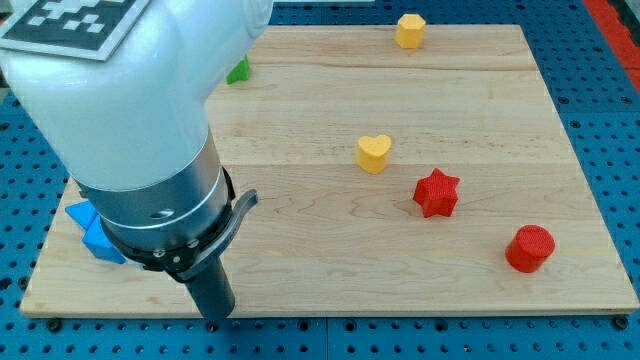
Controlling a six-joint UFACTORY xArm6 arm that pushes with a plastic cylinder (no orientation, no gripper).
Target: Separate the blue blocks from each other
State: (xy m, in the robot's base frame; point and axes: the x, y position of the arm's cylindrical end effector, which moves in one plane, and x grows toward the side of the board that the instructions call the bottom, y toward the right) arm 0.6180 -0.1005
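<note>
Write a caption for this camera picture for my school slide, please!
My tip rests near the wooden board's bottom edge, right of two touching blue blocks, far from the red star block.

Bright, even overhead light falls on the desk (400, 230), with short soft shadows under blocks and sharp focus throughout.

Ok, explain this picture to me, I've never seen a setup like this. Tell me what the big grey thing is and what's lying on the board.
The big grey shape is a robot arm, seen close from the one camera. It has no pincer and holds nothing; it ends in a dark rod, and my tip rests near the wooden board's bottom edge. Left of it, partly hidden behind the arm, lie the blue blocks, close together. Also on the board: a yellow heart, a red star, a red cylinder, a yellow block at the top and a partly hidden green block.
</note>
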